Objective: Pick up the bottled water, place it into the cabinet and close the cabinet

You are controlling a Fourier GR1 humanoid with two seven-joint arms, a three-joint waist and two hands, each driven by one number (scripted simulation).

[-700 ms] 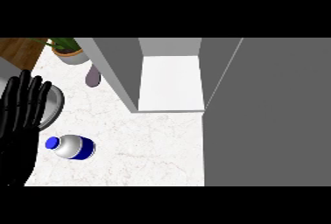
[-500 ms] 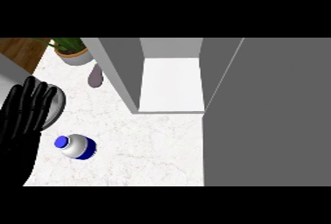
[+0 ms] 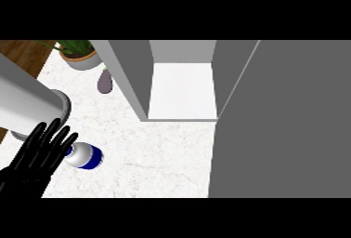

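Observation:
The bottled water (image 3: 87,156) stands upright on the white marble counter (image 3: 158,153), a clear bottle with a blue label. My left hand (image 3: 40,154) comes up from the lower left with straight fingers. Its fingertips (image 3: 67,139) overlap the bottle's cap end and hide the cap. Whether they touch the bottle I cannot tell. The cabinet (image 3: 182,90) stands open behind, its white shelf bare. Its grey door (image 3: 284,121) swings out along the right. My right hand does not show.
A large grey cylindrical object (image 3: 29,106) sits at the left edge, just behind my left hand. A potted plant (image 3: 80,56) and a purple eggplant (image 3: 104,82) stand at the back left, beside the cabinet's grey side wall (image 3: 129,74).
My left hand has moved down and to the right, from beside the bottle to over its cap end. The view has shifted a little; the bottle stays where it was.

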